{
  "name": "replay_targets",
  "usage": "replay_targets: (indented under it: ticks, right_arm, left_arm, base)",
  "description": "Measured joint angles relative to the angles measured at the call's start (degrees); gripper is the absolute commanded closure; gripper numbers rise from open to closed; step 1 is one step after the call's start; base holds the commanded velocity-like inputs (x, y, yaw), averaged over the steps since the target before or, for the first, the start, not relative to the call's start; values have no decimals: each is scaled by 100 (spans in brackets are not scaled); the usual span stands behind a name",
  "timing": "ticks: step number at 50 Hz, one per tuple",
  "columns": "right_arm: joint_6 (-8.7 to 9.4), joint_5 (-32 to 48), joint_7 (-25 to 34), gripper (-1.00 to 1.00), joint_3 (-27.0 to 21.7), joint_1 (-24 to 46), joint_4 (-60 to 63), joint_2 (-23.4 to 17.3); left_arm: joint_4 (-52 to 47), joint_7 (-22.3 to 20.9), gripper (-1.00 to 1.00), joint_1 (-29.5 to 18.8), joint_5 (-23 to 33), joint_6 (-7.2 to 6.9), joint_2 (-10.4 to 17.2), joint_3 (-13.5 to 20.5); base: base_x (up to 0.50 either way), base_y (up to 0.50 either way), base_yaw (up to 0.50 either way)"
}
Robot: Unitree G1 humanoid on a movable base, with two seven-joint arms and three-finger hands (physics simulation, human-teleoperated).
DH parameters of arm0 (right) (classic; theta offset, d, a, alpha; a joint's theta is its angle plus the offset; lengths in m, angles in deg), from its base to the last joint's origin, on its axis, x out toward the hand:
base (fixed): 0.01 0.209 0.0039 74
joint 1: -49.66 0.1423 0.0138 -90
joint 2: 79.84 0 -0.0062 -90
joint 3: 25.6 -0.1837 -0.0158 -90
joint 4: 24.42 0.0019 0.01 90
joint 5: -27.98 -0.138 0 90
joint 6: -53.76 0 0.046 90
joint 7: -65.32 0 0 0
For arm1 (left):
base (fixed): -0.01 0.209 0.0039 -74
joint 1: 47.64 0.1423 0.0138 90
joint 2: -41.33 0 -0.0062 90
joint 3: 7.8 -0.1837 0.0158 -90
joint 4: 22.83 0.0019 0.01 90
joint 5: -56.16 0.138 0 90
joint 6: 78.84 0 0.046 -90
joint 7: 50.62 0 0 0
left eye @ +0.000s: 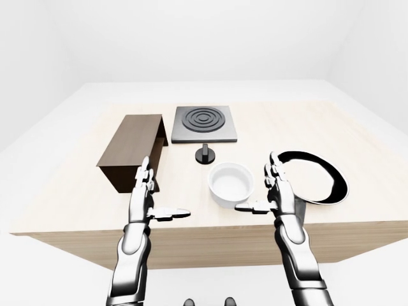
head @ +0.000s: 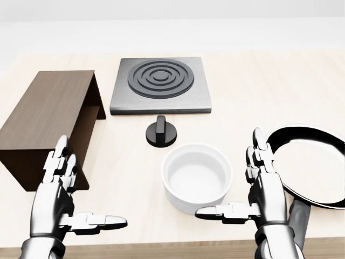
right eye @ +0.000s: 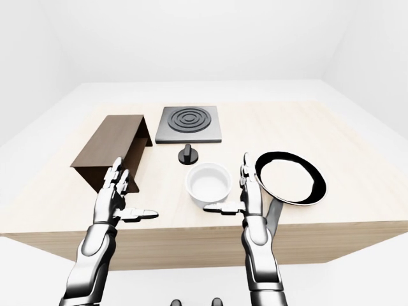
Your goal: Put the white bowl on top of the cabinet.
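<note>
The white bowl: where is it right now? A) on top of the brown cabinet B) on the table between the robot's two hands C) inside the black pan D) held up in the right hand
B: the white bowl sits on the table, apart from the open left hand and right hand.

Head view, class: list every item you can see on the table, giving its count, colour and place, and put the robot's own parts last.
table: one, light wood, fills most of the view.
cabinet: one, dark brown, at the left, open side facing right.
hotplate: one, grey square with black rings, top centre.
knob: one, black, just below the hotplate.
white bowl: one, white, empty, lower centre, upright.
pan: one, black rim with pale inside, at the right edge, handle pointing down.
left hand: one, silver, open, lower left, below the cabinet.
right hand: one, silver, open, between bowl and pan, thumb pointing toward the bowl.
</note>
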Motion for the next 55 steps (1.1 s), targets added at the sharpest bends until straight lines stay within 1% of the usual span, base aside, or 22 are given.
replay_targets:
  ticks: [7,9,14,20,28,41,47,55]
  right_arm:
    - [74,-36,45,-100,-10,10,-4,-10]
    - [103,-34,51,-100,-12,8,4,-14]
    - [271,-40,69,-100,-37,13,73,-33]
    - [469,-64,121,-100,-103,-6,243,-68]
    - [660,-124,202,-100,-232,12,405,-128]
    - [660,-101,176,-100,-406,37,537,-198]
    - [660,-120,178,-100,-494,34,640,-231]
    - [660,-180,198,-100,-588,25,782,-256]
  left_arm:
    - [36,8,-100,-27,12,-18,1,-6]
    - [13,8,-100,-41,17,-78,7,-4]
    - [-151,19,-100,-47,61,-294,20,3]
    - [-234,175,-100,-126,434,-302,6,-126]
    - [-431,434,-100,-335,1081,-302,-91,-423]
    - [-129,720,-100,-891,2004,-302,-357,-968]
    - [386,843,-100,-1211,2466,-302,-517,-1195]
    - [1132,945,-100,-1654,3012,-302,-748,-1396]
  base:
    - [0,0,0]
    - [0,0,0]
    - [0,0,0]
    - [0,0,0]
    - [0,0,0]
    - [0,0,0]
    - [0,0,0]
    - [0,0,0]
